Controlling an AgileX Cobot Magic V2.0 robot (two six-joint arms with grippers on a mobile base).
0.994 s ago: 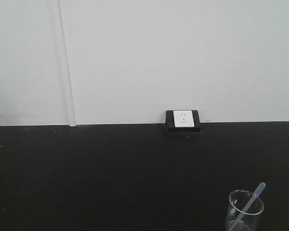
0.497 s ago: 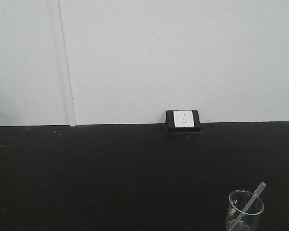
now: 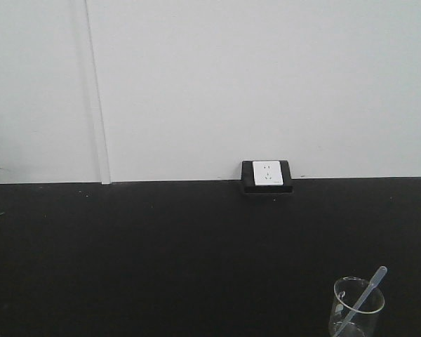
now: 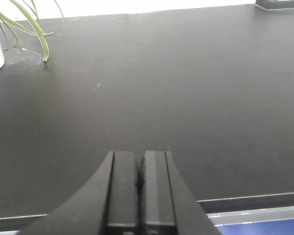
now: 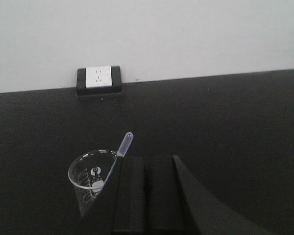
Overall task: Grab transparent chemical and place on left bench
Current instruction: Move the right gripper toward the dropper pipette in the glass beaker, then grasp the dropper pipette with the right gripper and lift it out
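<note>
Your left hand is hovering clenched and empty over the bench, while the clear pipette is leaning bulb-up in the glass beaker beside your slightly open, empty right hand; it's looking light, soft and slippery, so pinch gently below the bulb.

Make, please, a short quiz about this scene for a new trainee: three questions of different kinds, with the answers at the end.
1. True or false: the clear pipette lies flat on the black bench.
2. What sits at the foot of the wall, at the back of the bench? A) a white socket B) a red bin C) a sink
3. In the wrist views, are the left hand and the right hand open or shut?
Key: 1. False: it leans inside the glass beaker, bulb end up. 2. A. 3. Left shut, right slightly open, both holding nothing.
</note>
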